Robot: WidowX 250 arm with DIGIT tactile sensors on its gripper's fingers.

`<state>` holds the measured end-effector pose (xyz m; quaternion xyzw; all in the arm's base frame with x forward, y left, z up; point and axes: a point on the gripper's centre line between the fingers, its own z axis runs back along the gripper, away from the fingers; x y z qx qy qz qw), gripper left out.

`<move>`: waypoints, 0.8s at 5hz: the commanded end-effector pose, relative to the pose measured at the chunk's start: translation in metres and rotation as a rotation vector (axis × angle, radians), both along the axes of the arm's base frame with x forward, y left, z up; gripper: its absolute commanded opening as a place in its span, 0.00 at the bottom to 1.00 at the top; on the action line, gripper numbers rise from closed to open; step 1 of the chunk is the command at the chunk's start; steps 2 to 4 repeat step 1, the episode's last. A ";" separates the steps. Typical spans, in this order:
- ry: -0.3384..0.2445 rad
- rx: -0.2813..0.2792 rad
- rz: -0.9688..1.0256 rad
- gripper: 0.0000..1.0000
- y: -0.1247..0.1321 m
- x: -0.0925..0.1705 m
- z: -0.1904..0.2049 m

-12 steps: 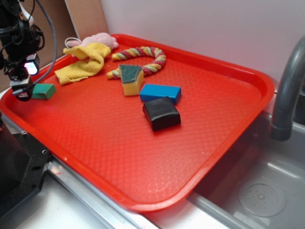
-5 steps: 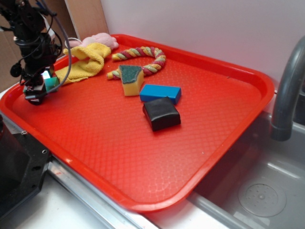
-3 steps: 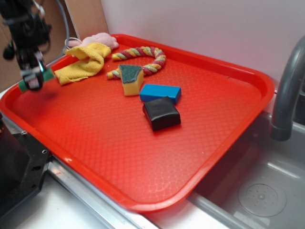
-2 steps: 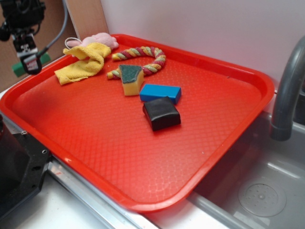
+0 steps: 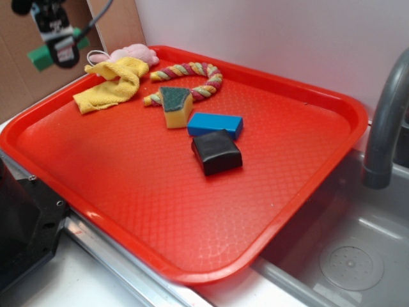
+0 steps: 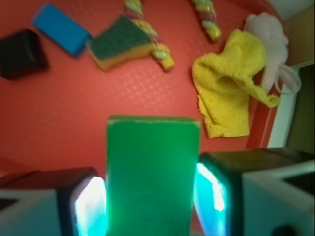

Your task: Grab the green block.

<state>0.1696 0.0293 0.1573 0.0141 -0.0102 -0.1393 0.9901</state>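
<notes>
- Gripper at upper left of the exterior view, raised well above the tray.
- Jaws clamped on the green block; wrist view shows a pad pressed against each of its long sides.
- Block held clear of the tray, beside its left rim.
- On the tray below: yellow cloth, sponge, blue block, black block, rope.
- Pink toy at the far corner, touching the cloth.
</notes>
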 end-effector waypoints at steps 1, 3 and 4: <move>-0.065 -0.012 -0.008 0.00 -0.039 0.008 0.051; -0.065 -0.012 -0.008 0.00 -0.039 0.008 0.051; -0.065 -0.012 -0.008 0.00 -0.039 0.008 0.051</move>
